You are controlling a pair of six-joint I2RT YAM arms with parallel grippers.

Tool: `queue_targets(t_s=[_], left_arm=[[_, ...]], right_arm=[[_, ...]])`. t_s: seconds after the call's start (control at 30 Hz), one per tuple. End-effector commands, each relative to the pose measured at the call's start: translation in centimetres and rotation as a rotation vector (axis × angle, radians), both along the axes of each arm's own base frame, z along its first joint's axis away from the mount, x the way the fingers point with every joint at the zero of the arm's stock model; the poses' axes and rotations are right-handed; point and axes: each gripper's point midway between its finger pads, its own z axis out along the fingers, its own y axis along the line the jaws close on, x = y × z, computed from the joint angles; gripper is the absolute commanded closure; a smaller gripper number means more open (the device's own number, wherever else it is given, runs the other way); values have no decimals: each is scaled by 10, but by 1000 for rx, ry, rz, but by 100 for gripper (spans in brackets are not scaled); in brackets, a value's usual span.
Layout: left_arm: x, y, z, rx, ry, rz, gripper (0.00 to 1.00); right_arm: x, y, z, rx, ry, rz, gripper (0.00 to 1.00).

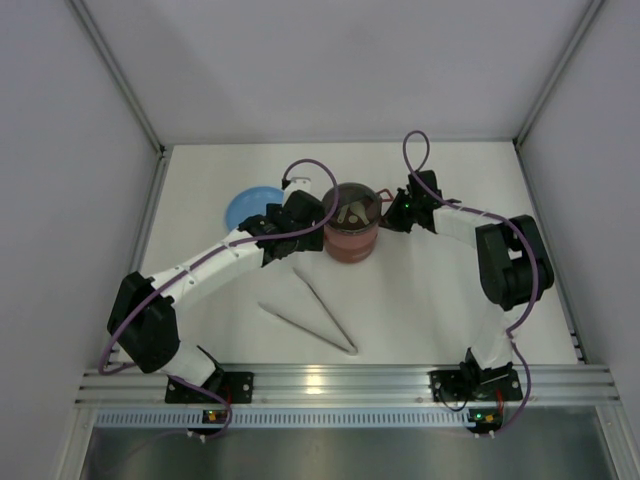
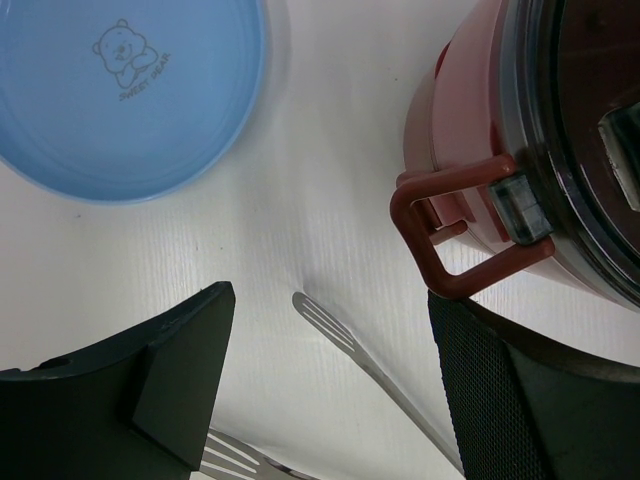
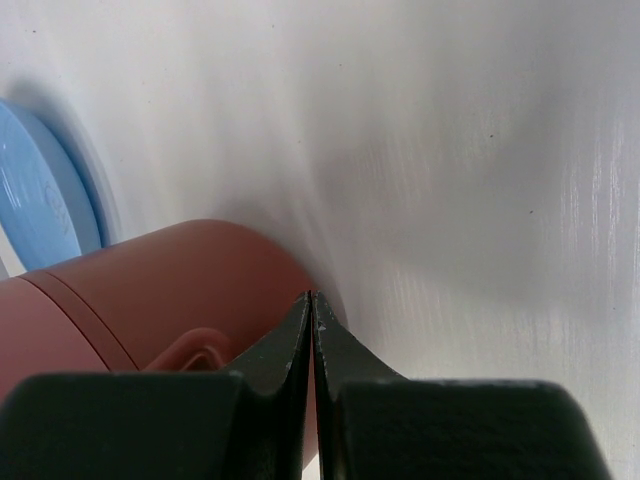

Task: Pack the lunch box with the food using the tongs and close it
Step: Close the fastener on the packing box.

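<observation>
The round dark-red stacked lunch box (image 1: 352, 232), grey cover on, stands mid-table, so closing seems in hand: my spread left pincer (image 2: 330, 390) hovers beside its seemingly unlatched red side clasp (image 2: 450, 235), my right pincer (image 3: 313, 340), pressed together, opposite; next I must lock that clasp.

We look down on a white tabletop (image 1: 450, 300), matte with a mild sheen. It is boxed in by a plain white back wall (image 1: 330, 60) and two side walls (image 1: 50, 150). Slim grey metal struts (image 1: 120, 78) trace the corners. A ribbed aluminium rail (image 1: 340, 383) lines the near edge. The light is even and the shadows faint.
</observation>
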Motion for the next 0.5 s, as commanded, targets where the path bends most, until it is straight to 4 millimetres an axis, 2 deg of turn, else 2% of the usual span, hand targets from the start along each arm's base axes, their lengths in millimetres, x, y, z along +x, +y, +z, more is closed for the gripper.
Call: queue_targets(t_s=[0.0, 0.27, 0.47], left_arm=[[5, 1, 11, -6, -18, 2, 17], [3, 1, 14, -15, -15, -4, 17], [-1, 3, 28, -31, -26, -13, 17]], right_arm=[[25, -1, 24, 26, -94, -10, 100], [24, -1, 22, 21, -89, -9, 100], [22, -3, 23, 12, -85, -12, 100]])
